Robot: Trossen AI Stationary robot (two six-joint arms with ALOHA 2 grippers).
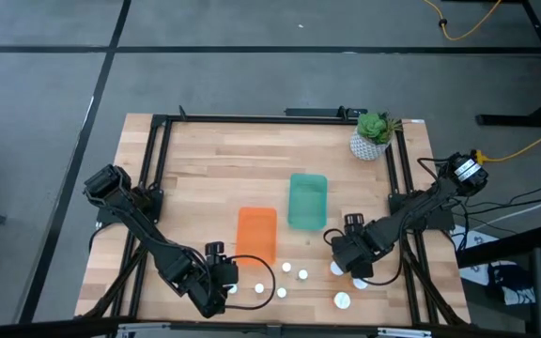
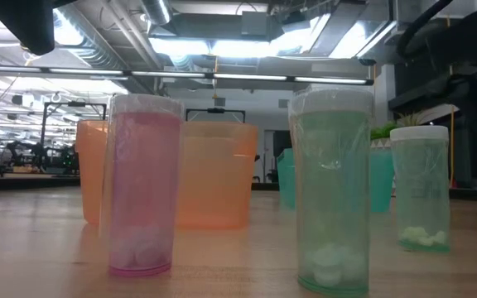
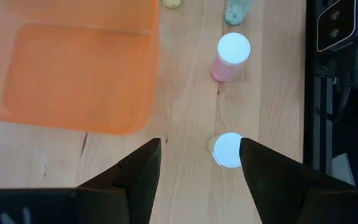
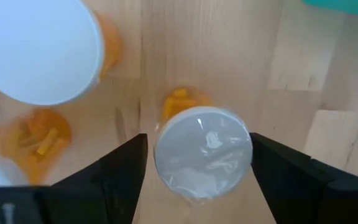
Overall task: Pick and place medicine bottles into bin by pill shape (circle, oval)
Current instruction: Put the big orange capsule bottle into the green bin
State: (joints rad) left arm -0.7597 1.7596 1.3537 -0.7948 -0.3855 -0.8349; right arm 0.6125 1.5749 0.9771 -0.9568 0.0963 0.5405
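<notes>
Right gripper [image 4: 194, 186] fingers open around an orange bottle [image 4: 202, 152] (left fingers [image 3: 138, 177] also open).

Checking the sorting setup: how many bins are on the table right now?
2. An orange bin sits mid-table, and a teal bin stands beside it, nearer the plant pot. No others show.

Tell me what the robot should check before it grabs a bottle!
1. Right gripper open: ok.
2. Orange bottle sits between the right gripper's fingers: ok.
3. Left gripper open: ok.
4. Small white-capped bottle centred in the left gripper: not ok, it sits beside one finger.
5. Orange bin and teal bin uncovered: ok.
6. Pill shape in the orange bottle: cannot tell.
</notes>
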